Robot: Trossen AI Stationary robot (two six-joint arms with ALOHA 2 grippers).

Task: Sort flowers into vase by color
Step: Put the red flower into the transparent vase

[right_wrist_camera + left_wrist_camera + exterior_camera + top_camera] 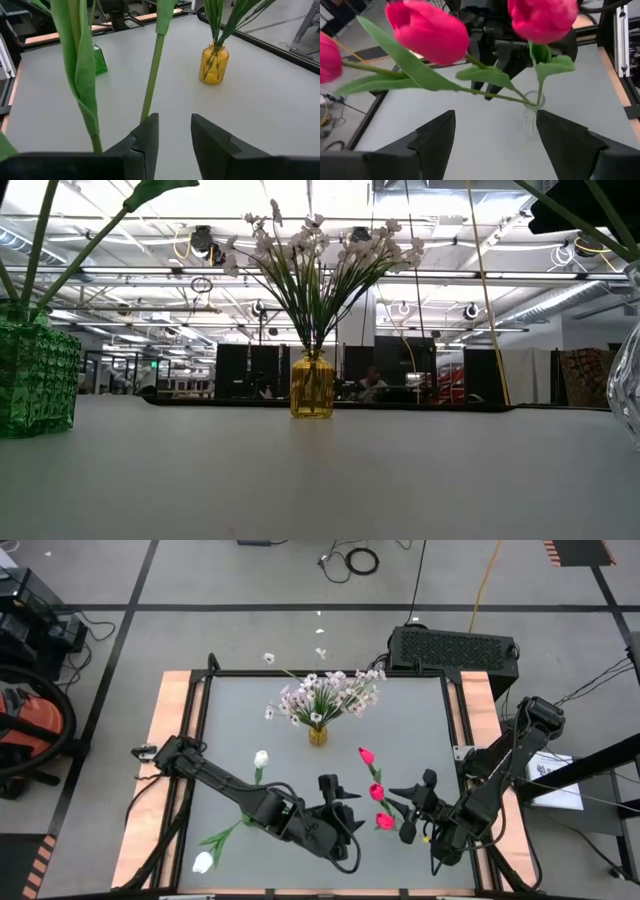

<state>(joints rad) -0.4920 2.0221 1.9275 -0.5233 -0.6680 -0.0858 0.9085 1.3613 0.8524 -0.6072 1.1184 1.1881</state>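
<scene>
Three pink-red tulips (376, 792) stand with their stems in a clear glass vase (532, 119); it also shows at the right edge of the low view (630, 395). Two white tulips (261, 758) lean out of a green vase (35, 375). Sprays of pale blossoms (325, 692) stand in the yellow vase (317, 735). My left gripper (495, 145) is wide open, facing the pink tulips from the table's left; it also shows in the high view (335, 790). My right gripper (174, 131) is open with a narrow empty gap, right beside the tulip stems (151, 85). My right gripper has a green tulip stem (146, 112) running down past the outer side of one finger (145, 137). I cannot tell whether the stem touches the finger. Nothing lies between the two fingers.
The three vases stand apart on the grey table (420, 730), the yellow one at the middle far side, the green one near left, the clear one near right. A black box (452, 648) sits beyond the far edge. Both arms crowd the near middle.
</scene>
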